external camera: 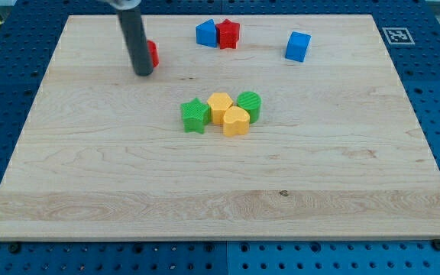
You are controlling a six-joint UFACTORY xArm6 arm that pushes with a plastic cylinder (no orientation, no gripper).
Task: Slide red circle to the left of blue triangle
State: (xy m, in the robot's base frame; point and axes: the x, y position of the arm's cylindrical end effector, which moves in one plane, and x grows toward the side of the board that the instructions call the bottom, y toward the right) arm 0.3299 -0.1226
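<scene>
The red circle (153, 53) lies near the view's top left, mostly hidden behind my dark rod. My tip (143, 73) rests on the board just left of and touching the red circle. The blue triangle (205, 33) sits at the view's top centre, well to the right of the red circle. A red star-like block (228, 33) touches the blue triangle's right side.
A blue cube (298, 46) lies at the top right. In the board's middle a green star (195, 115), a yellow hexagon (220, 106), a yellow heart (236, 121) and a green circle (250, 105) cluster together. The wooden board (90, 191) lies on a blue pegboard.
</scene>
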